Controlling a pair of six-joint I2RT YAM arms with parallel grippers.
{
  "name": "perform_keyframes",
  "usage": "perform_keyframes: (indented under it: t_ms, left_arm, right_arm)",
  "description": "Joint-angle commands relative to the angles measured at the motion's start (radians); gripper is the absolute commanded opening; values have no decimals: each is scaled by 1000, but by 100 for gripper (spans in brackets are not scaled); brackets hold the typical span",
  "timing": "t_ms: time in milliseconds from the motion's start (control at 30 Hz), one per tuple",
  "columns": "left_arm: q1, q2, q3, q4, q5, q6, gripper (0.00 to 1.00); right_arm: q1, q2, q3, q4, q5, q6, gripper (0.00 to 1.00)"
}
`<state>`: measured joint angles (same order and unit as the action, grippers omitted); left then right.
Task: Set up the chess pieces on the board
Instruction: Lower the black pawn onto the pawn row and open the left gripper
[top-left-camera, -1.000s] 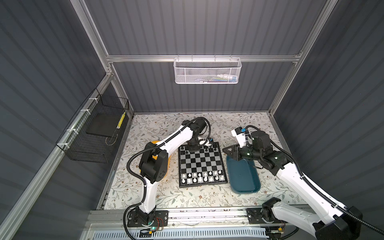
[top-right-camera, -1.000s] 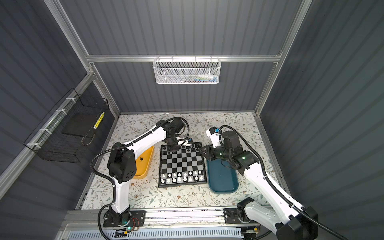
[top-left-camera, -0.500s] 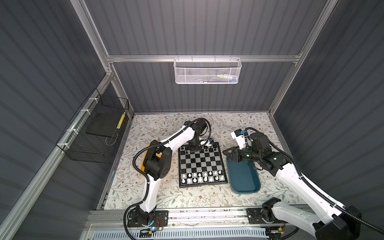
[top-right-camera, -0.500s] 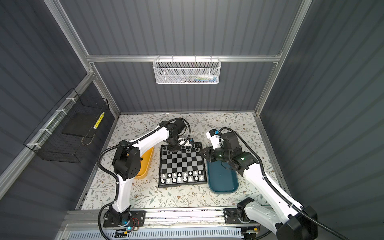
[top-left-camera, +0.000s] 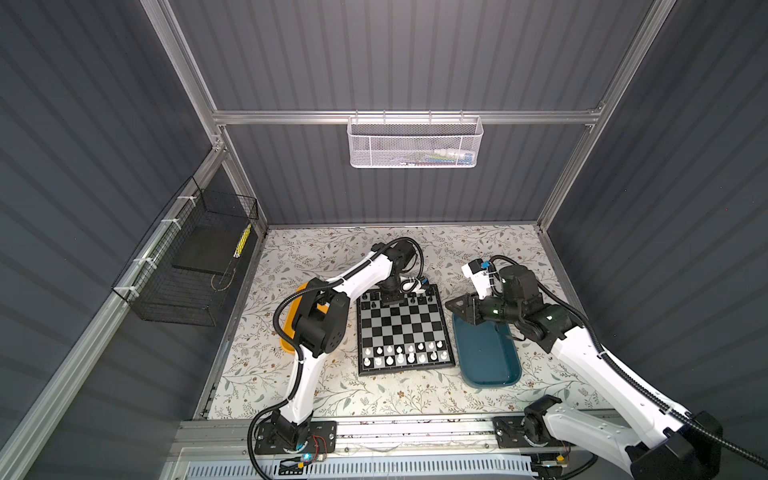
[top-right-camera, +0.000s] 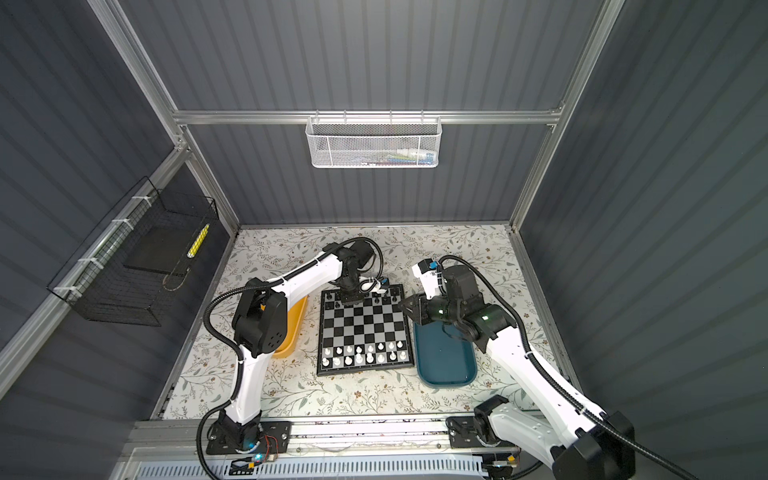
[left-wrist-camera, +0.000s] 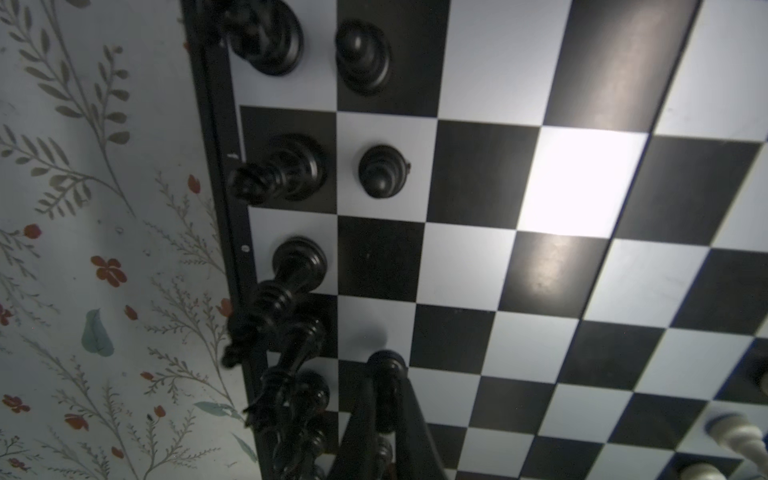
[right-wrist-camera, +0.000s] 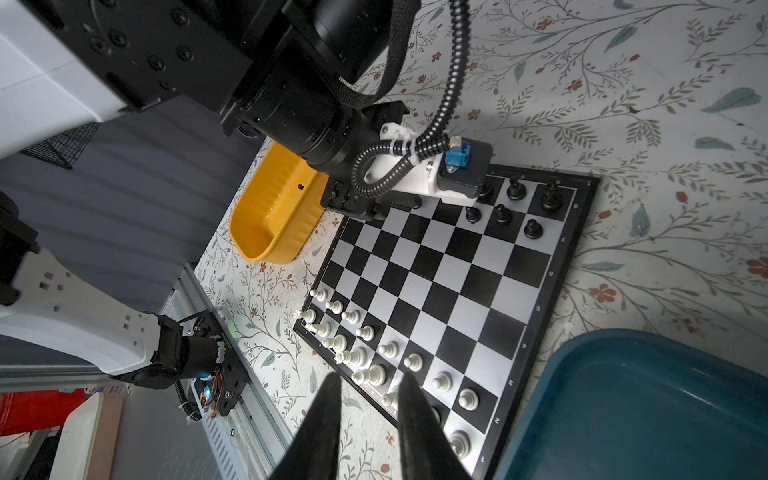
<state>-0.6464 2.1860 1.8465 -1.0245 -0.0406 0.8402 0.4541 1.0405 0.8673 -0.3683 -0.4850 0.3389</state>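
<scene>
The left gripper (left-wrist-camera: 385, 386) is pinched tight on one black pawn (left-wrist-camera: 384, 363), upright over the second rank at the far edge of the board (top-left-camera: 401, 328), beside the black back-rank pieces (left-wrist-camera: 291, 270). The right gripper (right-wrist-camera: 369, 378) hangs with a narrow gap between its fingers and nothing in it, above the far end of the one teal tray (right-wrist-camera: 644, 407). The single board, glossy black-and-silver checks inside a thin black rim, lies flat on the flowered table (top-left-camera: 374, 399) between that tray and one yellow tray (right-wrist-camera: 270, 208); eight white pawns (right-wrist-camera: 388, 348) line its near side, with the white back rank (right-wrist-camera: 353, 357) behind them partly hidden
</scene>
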Motion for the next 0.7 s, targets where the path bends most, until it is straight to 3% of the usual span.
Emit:
perform_keyframes:
  t_ms: [0,667]
  left_arm:
    - [-4,18,32,-10,28,-18,11]
    - [-5,50,44,-9,28,-20,12]
  right_arm:
    - [4,0,-19,-1,5,-8,27]
    - [5,6,-24,3,5,-11,27]
